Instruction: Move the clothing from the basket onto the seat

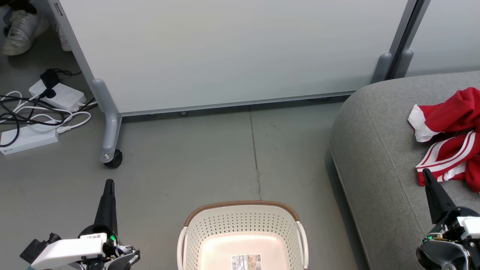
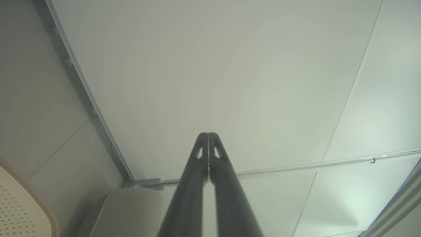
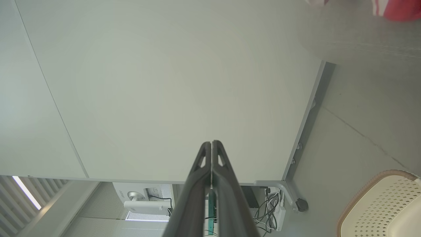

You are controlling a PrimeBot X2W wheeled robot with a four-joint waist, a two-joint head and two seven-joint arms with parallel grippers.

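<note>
The red clothing (image 1: 452, 138) with white stripes lies bunched on the grey seat (image 1: 378, 168) at the right; a corner of the clothing (image 3: 396, 8) and of the seat (image 3: 355, 36) shows at the top of the right wrist view. The cream basket (image 1: 243, 240) with its brown rim stands on the floor at bottom centre, nothing but a label sticker inside; its rim also shows as the basket (image 2: 19, 204) and the basket (image 3: 381, 207). My left gripper (image 1: 109, 182) is shut over the floor left of the basket; the left gripper (image 2: 208, 135) holds nothing. My right gripper (image 1: 425, 171) is shut over the seat just below the clothing; the right gripper (image 3: 211, 144) holds nothing.
A white partition panel (image 1: 232, 52) on a castor foot (image 1: 112, 157) stands across the back. Power strips and cables (image 1: 41, 112) lie on the floor at the left, with a shoe (image 1: 22, 32) behind them. Grey floor (image 1: 210, 157) lies between panel and basket.
</note>
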